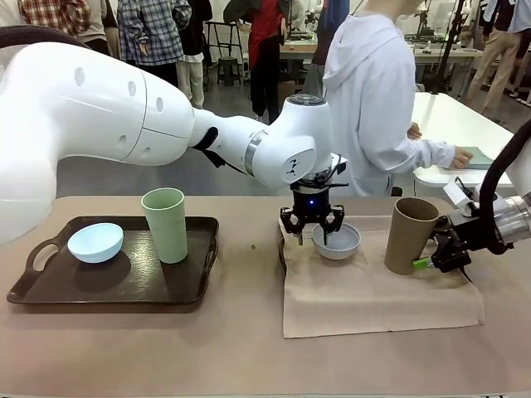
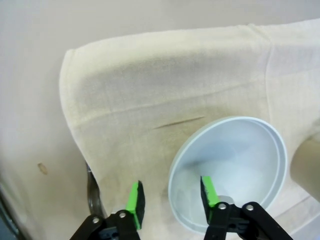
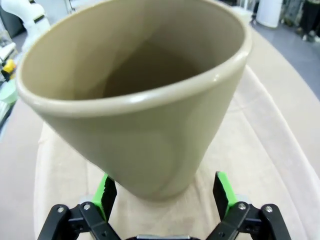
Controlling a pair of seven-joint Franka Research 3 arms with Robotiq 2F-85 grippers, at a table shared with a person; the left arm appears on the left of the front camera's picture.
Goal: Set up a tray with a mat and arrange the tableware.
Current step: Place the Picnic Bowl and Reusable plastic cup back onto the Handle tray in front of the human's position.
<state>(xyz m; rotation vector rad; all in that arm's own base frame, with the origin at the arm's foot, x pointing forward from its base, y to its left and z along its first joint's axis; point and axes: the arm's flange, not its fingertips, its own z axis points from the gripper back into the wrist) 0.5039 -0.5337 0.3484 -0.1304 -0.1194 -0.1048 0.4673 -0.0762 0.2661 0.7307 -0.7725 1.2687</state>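
With left fingers [image 2: 134, 198] parted wide, straddled rim of white bowl [image 2: 235, 165], one pad inside, one outside, gripping nothing. With right fingers [image 3: 222, 192] spread too, flanked foot of tan tumbler [image 3: 145, 115], right pad clear of it, nothing clasped. Found both pieces on mat [image 1: 365, 294], dark edge [image 1: 282, 253] peeking from under it. Farther left, found blue bowl [image 1: 95, 242] and green tumbler [image 1: 166, 224] on tray [image 1: 50, 290] on tabletop [image 1: 249, 356].

Two bowls: one light blue bowl [image 1: 95, 242], one white bowl [image 1: 336, 240]. Two tumblers: one pale green tumbler [image 1: 166, 224], one tan-brown tumbler [image 1: 409, 235]. Two dark trays [image 1: 124, 283], one beige mat [image 1: 365, 300].
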